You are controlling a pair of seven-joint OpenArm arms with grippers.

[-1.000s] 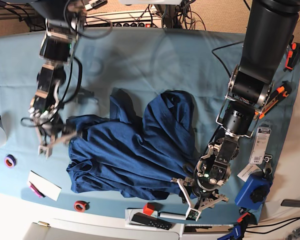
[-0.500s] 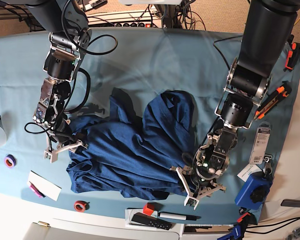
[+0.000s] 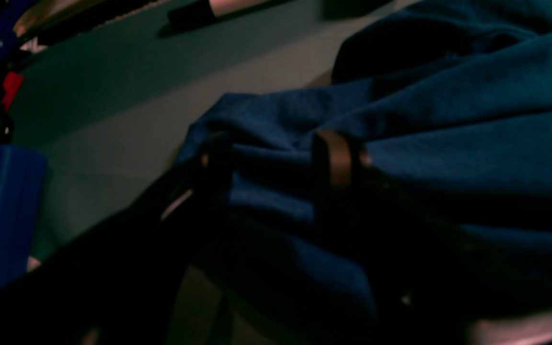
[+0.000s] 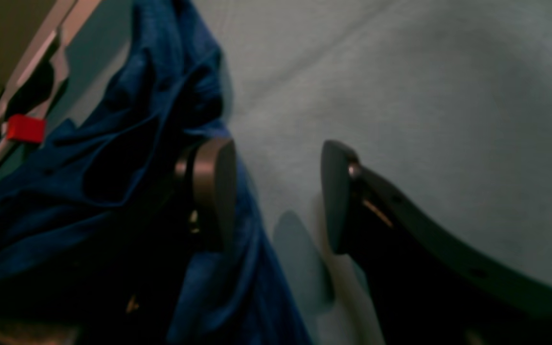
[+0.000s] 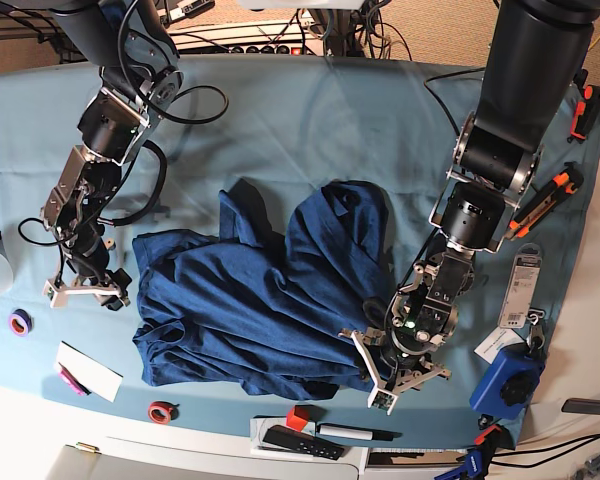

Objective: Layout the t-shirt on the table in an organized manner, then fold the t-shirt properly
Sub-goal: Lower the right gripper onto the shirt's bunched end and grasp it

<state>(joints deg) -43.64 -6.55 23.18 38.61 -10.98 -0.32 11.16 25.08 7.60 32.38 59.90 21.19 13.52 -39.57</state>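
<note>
The navy t-shirt (image 5: 265,300) lies crumpled in the middle of the teal table (image 5: 310,120). My left gripper (image 5: 392,385) sits low at the shirt's front right corner. In the left wrist view it (image 3: 276,163) is open, with a ridge of the t-shirt (image 3: 448,120) between its fingers (image 3: 338,160). My right gripper (image 5: 80,294) hovers just off the shirt's left edge. In the right wrist view it (image 4: 276,191) is open: one finger (image 4: 211,191) hovers in front of the t-shirt (image 4: 113,143), and the gap lies over bare table (image 4: 424,96).
A red block (image 5: 298,416), a black remote (image 5: 300,441) and a pen (image 5: 355,432) lie along the front edge. A blue box (image 5: 508,378) and hand tools (image 5: 555,190) crowd the right side. Tape rolls (image 5: 20,322) and a white card (image 5: 88,370) lie front left.
My right gripper swung in toward the shirt's left edge, then drew back left off it. My left gripper crept slightly down over the shirt's front right corner. Both stayed open.
</note>
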